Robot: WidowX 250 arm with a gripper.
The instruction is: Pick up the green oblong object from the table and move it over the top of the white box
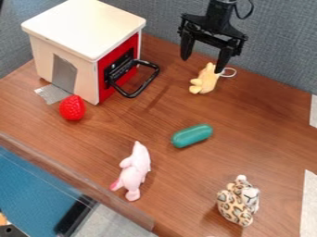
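Out from the white box [80,23], on its red door [104,66] side, the empty gripper [203,64] hangs, fingers wide, close by the yellow toy [206,79], not yet grasped. A strawberry [72,109] sits near the box's corner.

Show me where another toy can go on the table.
Two bare patches on the table: one right of the green tube, above the spotted toy, one between strawberry and pink toy. It's crowded beside the white box, and where the gripper hangs by the yellow toy.
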